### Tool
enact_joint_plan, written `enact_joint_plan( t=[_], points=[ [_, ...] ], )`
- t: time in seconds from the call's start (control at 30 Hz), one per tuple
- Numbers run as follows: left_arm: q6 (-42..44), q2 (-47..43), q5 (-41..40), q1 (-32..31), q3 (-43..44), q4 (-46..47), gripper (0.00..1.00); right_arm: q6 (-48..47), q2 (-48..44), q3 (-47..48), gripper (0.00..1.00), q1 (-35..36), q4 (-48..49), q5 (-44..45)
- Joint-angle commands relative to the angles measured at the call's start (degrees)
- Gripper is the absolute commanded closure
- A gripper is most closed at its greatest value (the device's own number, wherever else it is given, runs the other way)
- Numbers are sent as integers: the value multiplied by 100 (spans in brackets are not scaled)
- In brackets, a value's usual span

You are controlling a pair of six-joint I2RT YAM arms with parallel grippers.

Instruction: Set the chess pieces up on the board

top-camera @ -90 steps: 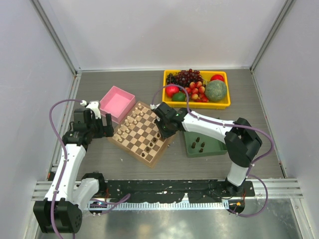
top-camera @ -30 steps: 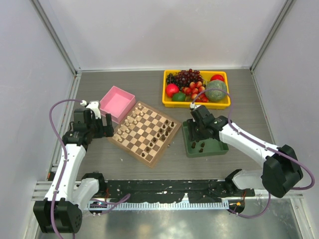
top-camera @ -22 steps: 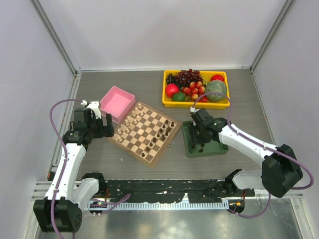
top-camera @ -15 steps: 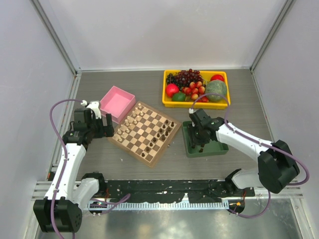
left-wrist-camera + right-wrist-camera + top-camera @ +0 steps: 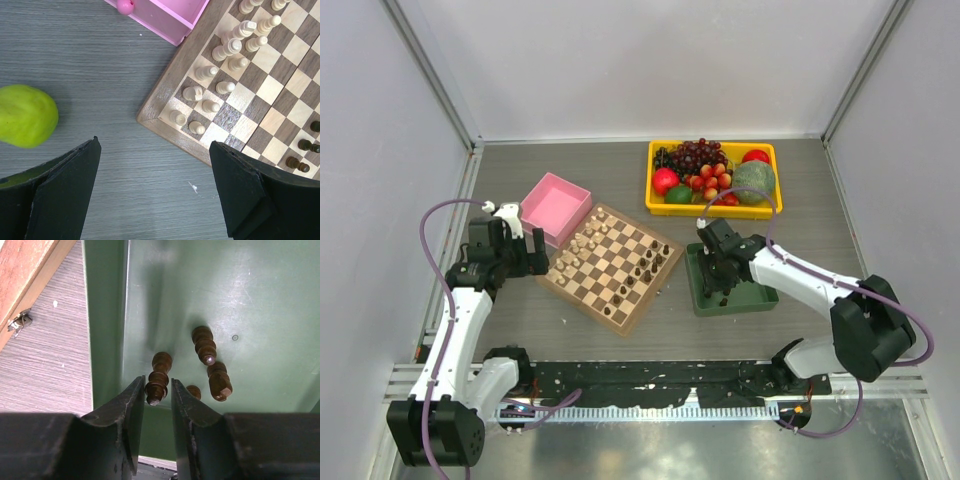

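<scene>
Fetching another dark man from the green tray (image 5: 748, 301) looks like the step in hand. From above, the right claw (image 5: 718, 281) is down inside that tray, with the board (image 5: 582, 288) off to its left. The chess pieces (image 5: 642, 271) already placed stand along the board edge nearest this claw. The left claw (image 5: 527, 256) hangs just beside the board's far corner, the pink box (image 5: 556, 208) beyond it.

On the left wrist camera, the left claw (image 5: 155, 150) is spread wide and holds nothing. The board's corner and the cream pieces (image 5: 220, 67) sit ahead of it to the right, a lime-green fruit (image 5: 25, 122) to its left.

On the right wrist camera, the right claw (image 5: 158, 391) has drawn nearly together on the base of one lying dark piece (image 5: 159, 375), pads seemingly against its sides. Three more pieces (image 5: 205, 347) lie just ahead and to the right. Next, I judge, it needs a straight lift clear of the tray wall, a carry left to an empty home square, and the piece turned upright before release
</scene>
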Motion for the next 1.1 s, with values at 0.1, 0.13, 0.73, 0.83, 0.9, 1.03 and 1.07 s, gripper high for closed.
enact_joint_plan(
  t=[0.1,0.13,0.73,0.83,0.9,1.03,1.07],
  points=[
    [74,-7,37,-21,224,12,1,-140,-84,259,76,30,68,99],
    [74,-7,45,-21,216,12,1,-175,-102,285,78,39,33,116],
    [74,-42,72,-21,216,12,1,-228,-630,1849,83,732,-855,644],
    [74,-50,81,-21,215,3,1,-193,-428,2087,83,1092,-732,469],
    [74,-77,72,-21,207,12,1,-175,-208,2254,83,1356,-723,416],
    [66,-86,72,-21,215,12,1,-122,178,2447,83,1690,-592,196],
    [66,-86,81,-21,207,21,1,-105,231,2491,83,1744,-556,170]
  ],
)
